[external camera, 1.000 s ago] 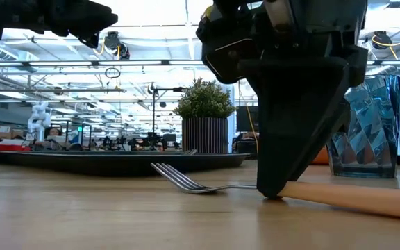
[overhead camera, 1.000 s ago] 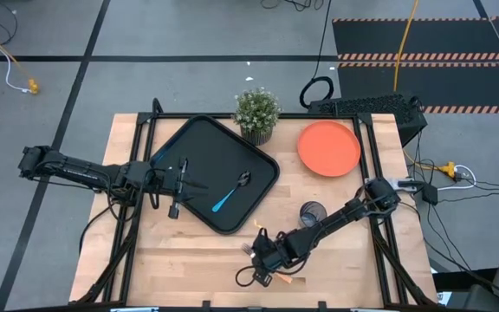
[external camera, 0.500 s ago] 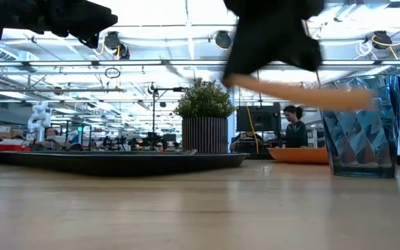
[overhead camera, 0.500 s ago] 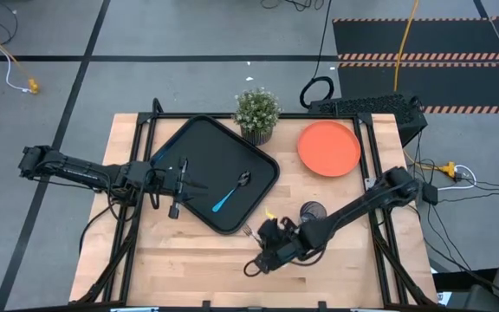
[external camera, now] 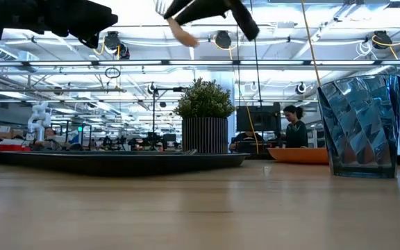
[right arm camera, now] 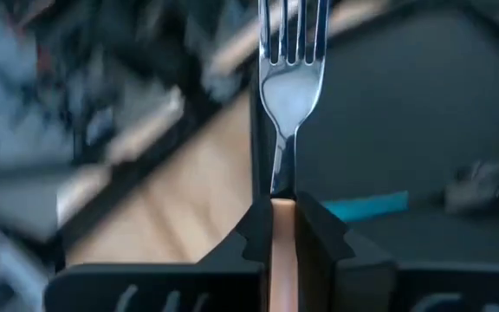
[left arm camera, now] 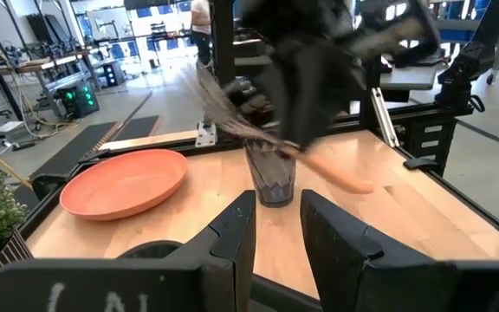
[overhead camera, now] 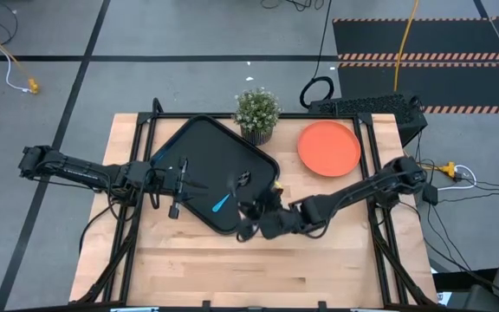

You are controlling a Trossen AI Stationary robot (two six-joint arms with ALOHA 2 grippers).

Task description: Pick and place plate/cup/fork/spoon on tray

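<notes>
A: Where is the small fork with silver tines and an orange-tan handle?

B: Pinched by its handle in the right hand, carried clear of the wooden desk at the near rim of the large black rectangular tray. Its long axis runs straight out of the hand, tines leading over the tray.

A: What's already there?

B: The blue-handled spoon.

A: The left hand?

B: Waiting over the tray's left part, fingers slightly parted, empty.
</notes>
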